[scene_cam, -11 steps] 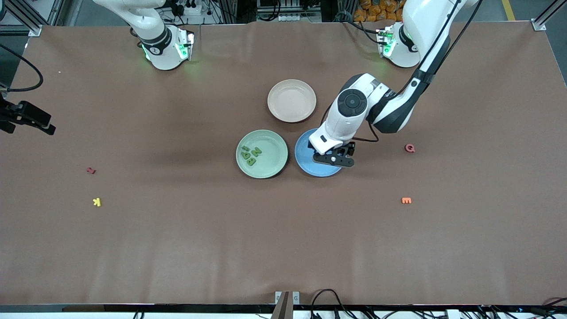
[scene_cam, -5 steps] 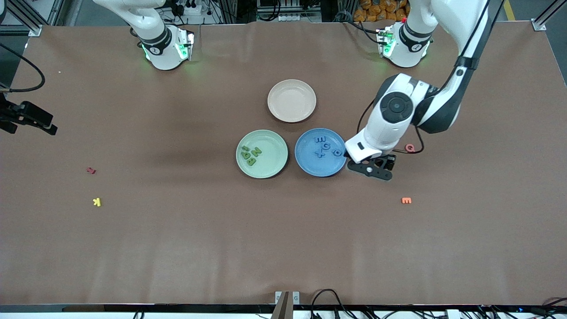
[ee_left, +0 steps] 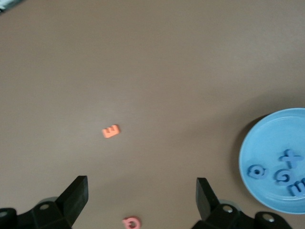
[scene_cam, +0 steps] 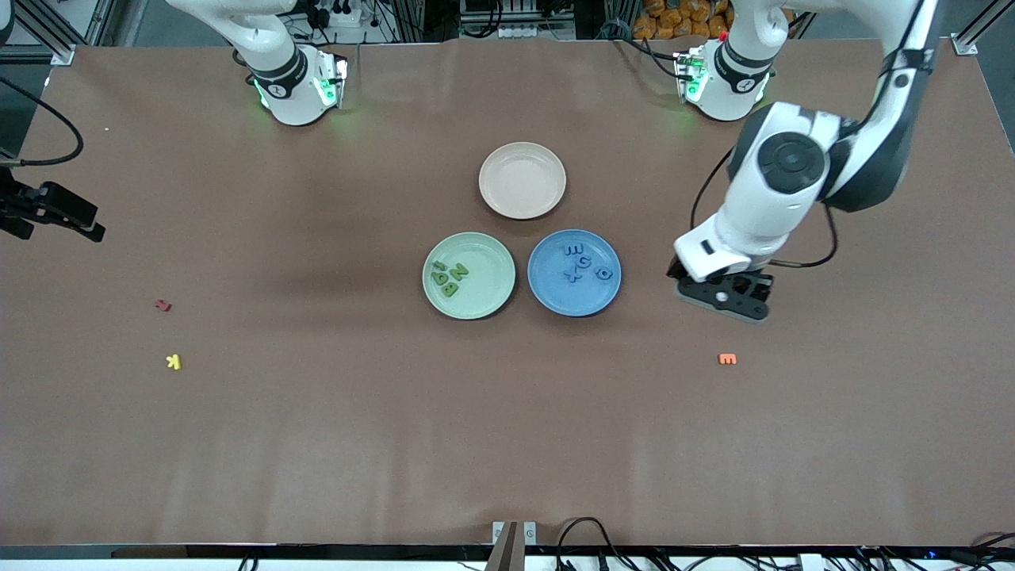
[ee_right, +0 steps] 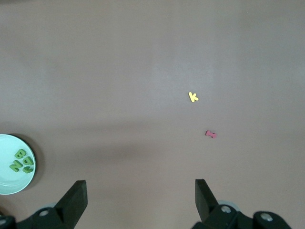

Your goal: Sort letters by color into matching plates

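Since a second ago the left gripper [scene_cam: 720,295] has left the blue plate [scene_cam: 574,304], jaws spread and empty, now at centre-right of the frame over bare table. Four blue letters [scene_cam: 585,262] lie in that plate and four green letters [scene_cam: 448,277] in the mint plate [scene_cam: 469,305] at centre, but sorting isn't finished; the right gripper [ee_right: 138,200], also spread empty, waits at the left edge

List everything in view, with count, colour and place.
Green plate: one, mint, mid-table, beside the blue plate.
Green letters: four, in the green plate.
Blue plate: one, toward the left arm's end from the green plate.
Blue letters: four, in the blue plate.
Beige plate: one, empty, farther from the camera than the other two.
Orange letter: one, on the table toward the left arm's end.
Pink letter: one, under the left gripper.
Red letter: one, toward the right arm's end.
Yellow letter: one, nearer the camera than the red letter.
Left gripper: jaws open, over the pink letter.
Right gripper: jaws open, waiting over the table.
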Tool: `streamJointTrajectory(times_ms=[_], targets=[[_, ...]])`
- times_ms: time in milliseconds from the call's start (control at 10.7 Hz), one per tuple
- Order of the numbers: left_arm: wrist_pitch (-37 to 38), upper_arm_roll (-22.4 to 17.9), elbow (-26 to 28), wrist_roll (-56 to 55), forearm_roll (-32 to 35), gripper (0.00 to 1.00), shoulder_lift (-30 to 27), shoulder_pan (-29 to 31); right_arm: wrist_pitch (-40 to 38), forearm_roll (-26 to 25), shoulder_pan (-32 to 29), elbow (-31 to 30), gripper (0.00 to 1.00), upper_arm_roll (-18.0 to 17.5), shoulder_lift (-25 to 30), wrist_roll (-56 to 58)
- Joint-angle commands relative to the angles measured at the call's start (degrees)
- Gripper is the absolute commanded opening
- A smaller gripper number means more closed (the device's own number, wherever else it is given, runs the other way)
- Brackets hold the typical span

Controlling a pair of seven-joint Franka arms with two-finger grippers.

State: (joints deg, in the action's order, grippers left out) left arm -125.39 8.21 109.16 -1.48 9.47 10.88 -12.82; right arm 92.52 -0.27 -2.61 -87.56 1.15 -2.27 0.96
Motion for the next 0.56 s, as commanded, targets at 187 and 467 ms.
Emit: streamJointTrajectory(times_ms=[187, 467], targets=[[9.95, -0.30, -6.64, 8.68, -8.07, 1.00, -4.82, 7.45, 0.38, 0.44, 0.32, -0.95, 1.00, 0.25, 0.86, 0.36], [17.63, -0.57, -12.91, 8.68, -8.24, 1.00, -5.34, 8.85, 0.38, 0.44, 0.32, -0.95, 1.00, 0.16, 0.86, 0.36]])
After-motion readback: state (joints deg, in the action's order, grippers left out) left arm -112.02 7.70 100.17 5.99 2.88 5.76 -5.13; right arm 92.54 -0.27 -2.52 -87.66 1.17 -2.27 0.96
